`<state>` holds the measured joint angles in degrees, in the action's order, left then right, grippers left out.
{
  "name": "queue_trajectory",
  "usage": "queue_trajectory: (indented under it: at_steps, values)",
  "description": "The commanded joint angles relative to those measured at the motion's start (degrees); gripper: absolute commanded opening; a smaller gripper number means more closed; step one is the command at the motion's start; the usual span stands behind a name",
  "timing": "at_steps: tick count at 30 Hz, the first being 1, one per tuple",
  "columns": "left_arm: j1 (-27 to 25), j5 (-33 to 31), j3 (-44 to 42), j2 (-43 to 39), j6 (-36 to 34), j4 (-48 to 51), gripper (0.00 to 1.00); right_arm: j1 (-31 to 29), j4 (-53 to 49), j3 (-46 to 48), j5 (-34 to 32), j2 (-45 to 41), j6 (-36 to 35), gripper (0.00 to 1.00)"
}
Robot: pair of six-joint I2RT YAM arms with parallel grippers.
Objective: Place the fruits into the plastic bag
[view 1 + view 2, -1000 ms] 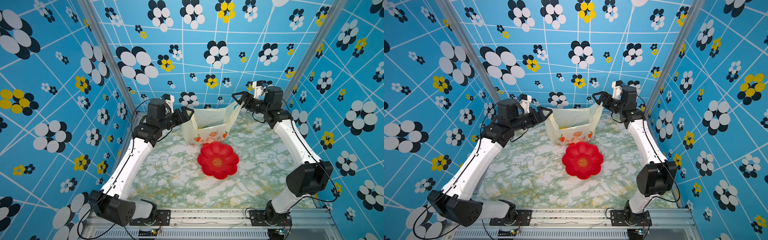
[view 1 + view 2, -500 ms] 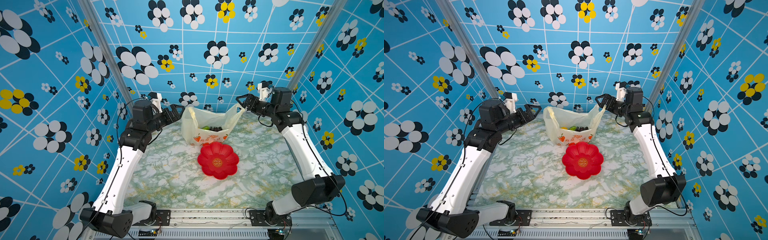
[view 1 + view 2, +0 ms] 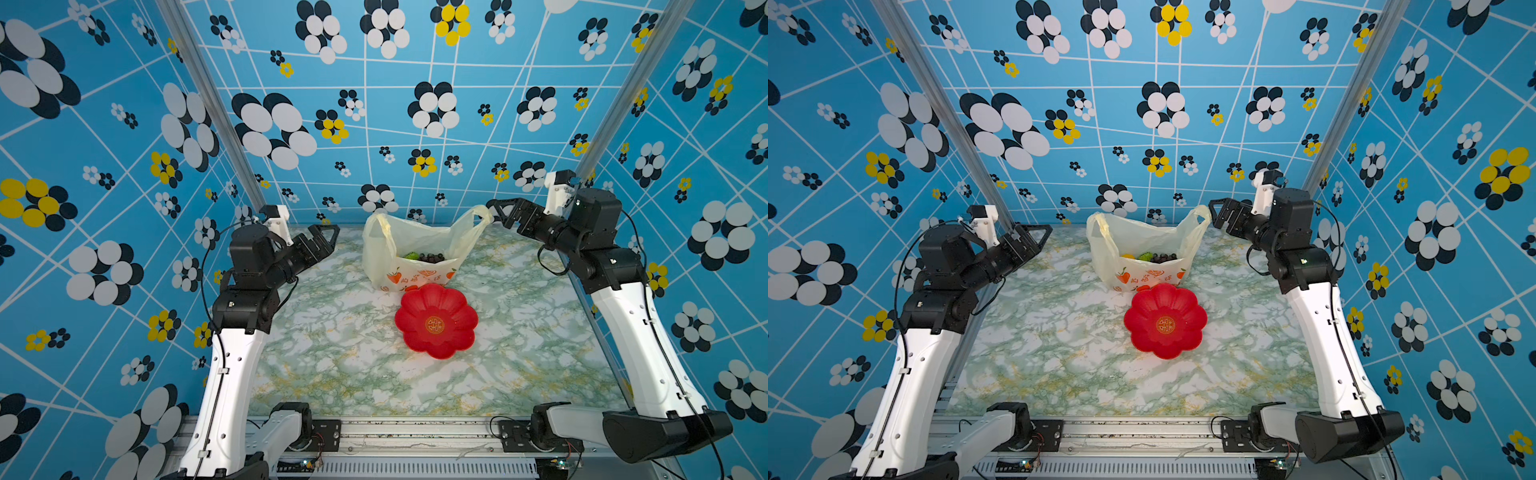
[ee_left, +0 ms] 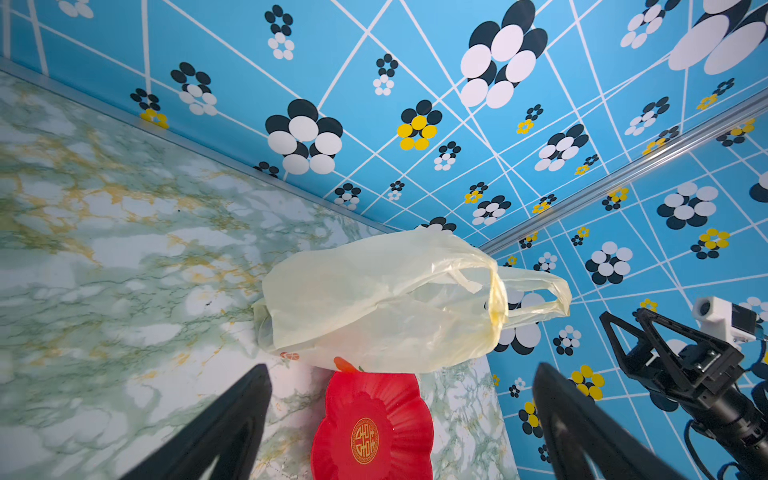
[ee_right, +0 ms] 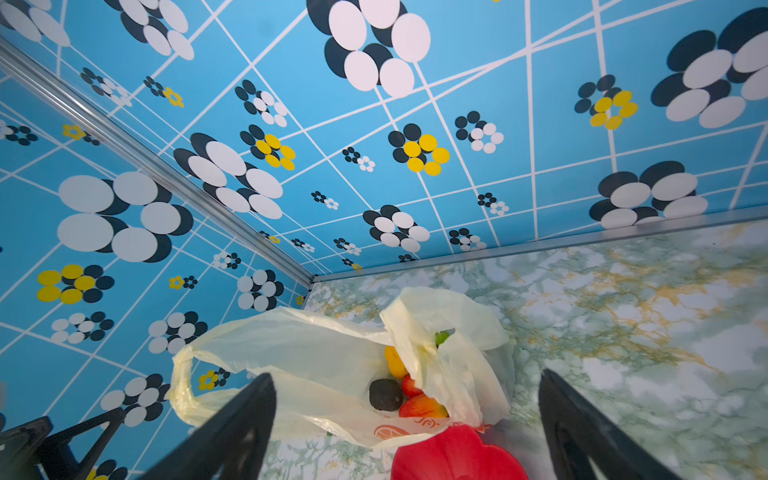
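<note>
Seeing fruits (image 3: 427, 257) inside the plastic bag (image 3: 409, 239), right behind the red dish (image 3: 435, 320) on the desk (image 3: 332, 357). Got left claw (image 3: 328, 235) open, clear of the bag; right claw (image 3: 497, 212) open too, maybe brushing a handle.

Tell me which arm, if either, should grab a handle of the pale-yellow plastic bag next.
Neither; the fruits are in the bag and both arms are drawing back. The open right gripper sits just beside a loop handle of the translucent pale-yellow plastic bag; the open left gripper stands clearly farther from the bag.
</note>
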<state>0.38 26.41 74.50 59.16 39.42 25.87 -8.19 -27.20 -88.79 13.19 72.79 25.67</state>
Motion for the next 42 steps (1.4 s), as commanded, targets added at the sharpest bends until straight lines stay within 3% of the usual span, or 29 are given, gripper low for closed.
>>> queue_trajectory:
  at_steps: [1, 8, 42]
  values:
    - [1.99, 1.58, -2.03, -2.25, 0.13, 0.03, 0.99, -0.16, 2.69, 5.19, -6.66, -3.61, -1.73, 0.99]
    - [4.16, 1.61, -4.94, -3.69, 0.74, -0.02, 0.99, -0.18, 3.93, 10.84, -12.26, -7.62, -4.57, 0.99]
    - [4.73, 1.15, -8.68, -3.98, 0.36, -1.78, 0.99, -0.16, 7.21, 16.82, -13.15, -8.0, -4.52, 0.99]
